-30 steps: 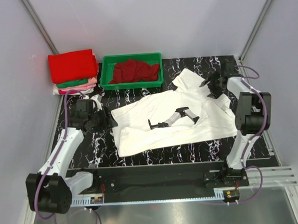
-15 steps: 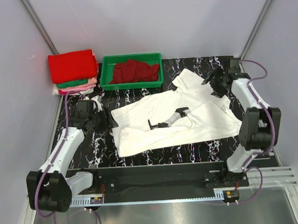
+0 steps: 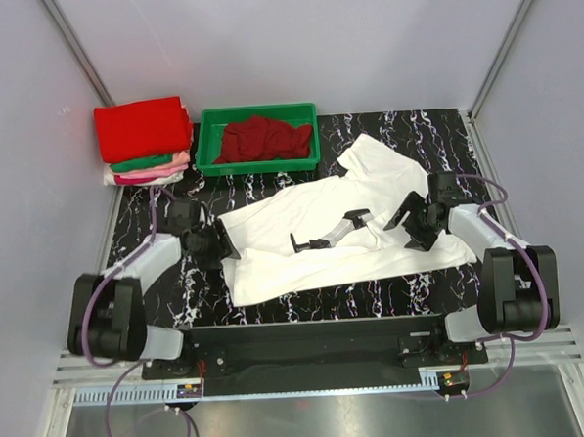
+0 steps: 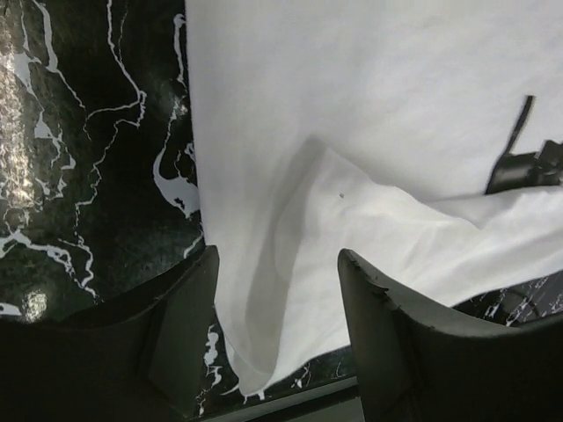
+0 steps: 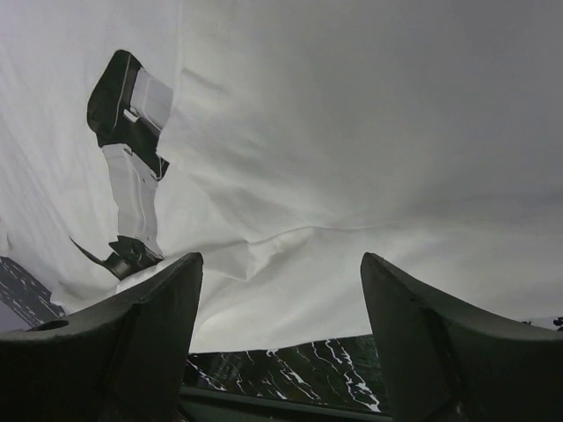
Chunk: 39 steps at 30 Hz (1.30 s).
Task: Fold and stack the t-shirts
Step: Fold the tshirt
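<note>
A white t-shirt (image 3: 342,231) with a grey-black robot-arm print (image 3: 332,231) lies spread on the black marbled table. My left gripper (image 3: 218,244) is open at the shirt's left edge; in the left wrist view (image 4: 277,290) the white cloth (image 4: 352,141) lies between its fingers, with a fold near them. My right gripper (image 3: 415,229) is open over the shirt's right part; the right wrist view (image 5: 277,299) shows the cloth (image 5: 352,132), the print (image 5: 132,158) and the shirt's near edge. A folded stack topped by a red shirt (image 3: 142,128) sits at the far left.
A green plastic tray (image 3: 260,164) holding crumpled red cloth (image 3: 263,137) stands at the back, right of the stack. Green and pink folded shirts (image 3: 152,165) lie under the red one. Grey walls close in the table on the left, right and back.
My right gripper has swung from the back right corner down and toward me, onto the shirt's right part. My left gripper has come down at the shirt's left edge.
</note>
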{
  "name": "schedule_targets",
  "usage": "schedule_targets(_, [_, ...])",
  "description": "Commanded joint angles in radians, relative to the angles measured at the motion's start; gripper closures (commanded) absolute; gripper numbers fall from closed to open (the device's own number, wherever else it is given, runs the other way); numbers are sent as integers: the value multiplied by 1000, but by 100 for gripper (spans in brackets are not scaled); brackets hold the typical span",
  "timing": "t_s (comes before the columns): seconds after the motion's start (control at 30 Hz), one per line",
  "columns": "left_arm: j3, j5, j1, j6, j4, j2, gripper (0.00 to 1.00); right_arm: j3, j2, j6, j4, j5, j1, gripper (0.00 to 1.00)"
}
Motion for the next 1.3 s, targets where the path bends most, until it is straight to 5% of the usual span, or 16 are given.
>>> schedule_targets(0.0, [90,-46,-2,-10,104,132,38,5,-11,-46,50,-26,1,20])
schedule_targets(0.27, [332,-58,2,34,53,464,41,-24,23,-94,39,23,1,19])
schedule_targets(0.53, [679,-239,35,137,-189,572,42,-12,98,-118,31,66,2,16])
schedule_targets(0.77, [571,-253,32,178,-116,400,45,-9,43,-115,22,34,1,16])
schedule_targets(0.87, [523,-132,19,177,-31,362,44,-18,-8,-91,27,2,1,16])
schedule_targets(1.1, [540,-84,-42,113,18,477,46,-94,-97,-43,83,-79,34,16])
schedule_targets(1.27, [564,-85,-51,74,38,585,47,-169,8,-28,227,-148,37,16])
